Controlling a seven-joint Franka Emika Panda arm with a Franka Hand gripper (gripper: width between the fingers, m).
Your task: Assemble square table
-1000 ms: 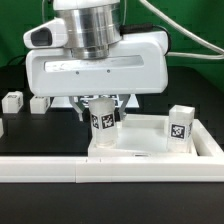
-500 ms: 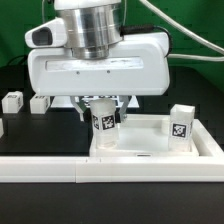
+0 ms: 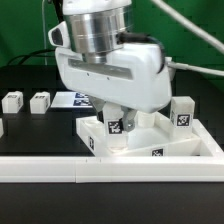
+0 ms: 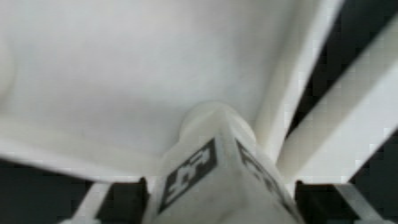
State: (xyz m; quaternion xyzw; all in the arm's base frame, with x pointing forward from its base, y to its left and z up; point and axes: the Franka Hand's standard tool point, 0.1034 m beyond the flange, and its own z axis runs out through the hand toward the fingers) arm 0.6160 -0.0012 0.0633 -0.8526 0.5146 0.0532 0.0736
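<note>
The gripper (image 3: 116, 120) is clamped on a white block leg (image 3: 113, 128), one dark finger on each side of it, at the centre of the exterior view. The leg stands nearly upright with its long axis close to vertical. Its black-and-white tag faces the camera and its lower end meets the slab (image 3: 150, 140).

The slab is smooth white plastic, flat, with raised edges, and lies in the lower right of the frame. A second leg (image 3: 181, 112) stands upright on it near the exterior view's right. Two loose legs (image 3: 27, 101) sit on the black table (image 3: 30, 140) at the upper left. A long white rail (image 3: 100, 172) runs along the bottom.

In the wrist view the leg (image 4: 210, 175) points toward the slab's pale surface (image 4: 125, 90).
</note>
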